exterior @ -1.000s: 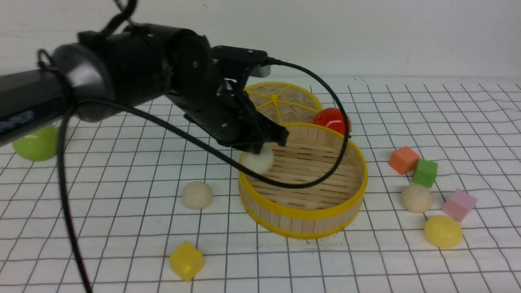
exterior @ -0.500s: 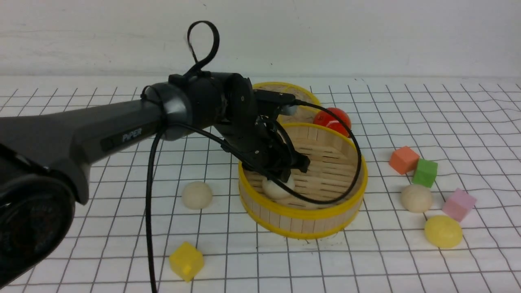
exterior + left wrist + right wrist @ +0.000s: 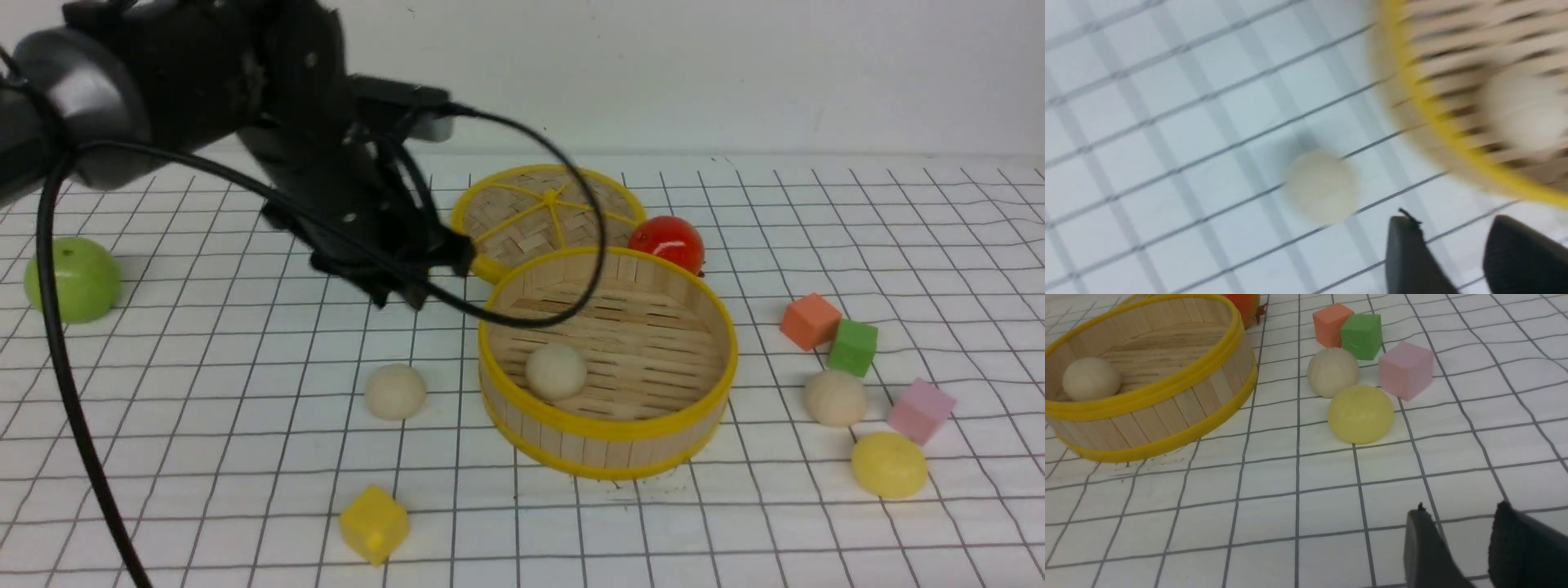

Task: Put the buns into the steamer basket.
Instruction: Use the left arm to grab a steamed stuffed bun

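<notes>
The steamer basket [image 3: 606,447] stands at the table's middle with one cream bun [image 3: 556,371] on its slatted floor. A second cream bun [image 3: 395,392] lies on the table left of the basket. A third cream bun [image 3: 834,398] and the pale yellow bun [image 3: 889,465] lie to the right. My left gripper [image 3: 441,276] is open and empty, raised above the table just left of the basket rim. In the blurred left wrist view, the left gripper [image 3: 1453,228] is near the table bun [image 3: 1323,188] and the basket rim [image 3: 1425,106]. My right gripper [image 3: 1457,516] is open and empty, low over the table, short of the yellow bun [image 3: 1361,414].
The woven lid [image 3: 547,208] and red tomato [image 3: 666,241] sit behind the basket. A green apple [image 3: 72,279] is far left, a yellow cube [image 3: 374,523] front left. Orange [image 3: 810,321], green [image 3: 852,347] and pink [image 3: 921,411] cubes crowd the right buns.
My left gripper carried a cream bun down into the basket, let it go, then rose and drew back to the left. The bun stays in the basket.
</notes>
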`<state>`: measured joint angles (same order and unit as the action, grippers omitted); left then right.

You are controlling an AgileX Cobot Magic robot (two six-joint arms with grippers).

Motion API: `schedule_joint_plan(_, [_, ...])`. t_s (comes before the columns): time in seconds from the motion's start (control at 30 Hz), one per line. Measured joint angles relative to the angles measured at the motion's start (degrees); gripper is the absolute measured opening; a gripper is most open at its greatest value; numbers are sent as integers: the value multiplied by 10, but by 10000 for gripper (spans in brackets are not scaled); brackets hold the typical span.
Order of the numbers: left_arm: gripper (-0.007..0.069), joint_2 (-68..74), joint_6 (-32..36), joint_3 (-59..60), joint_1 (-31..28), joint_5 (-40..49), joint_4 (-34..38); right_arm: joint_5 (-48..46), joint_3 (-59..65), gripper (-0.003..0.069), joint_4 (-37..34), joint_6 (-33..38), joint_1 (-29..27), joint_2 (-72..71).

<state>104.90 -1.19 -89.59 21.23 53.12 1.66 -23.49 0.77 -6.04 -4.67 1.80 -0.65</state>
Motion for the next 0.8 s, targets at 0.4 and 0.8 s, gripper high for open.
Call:
schedule_joint_plan(0.4, [258, 72, 78, 36, -24, -93, 53, 0, 0, 239, 0, 0, 0, 0])
schedule_joint_plan(0.8, [288, 84, 85, 36, -24, -100, 56, 0, 0, 239, 0, 0, 0, 0])
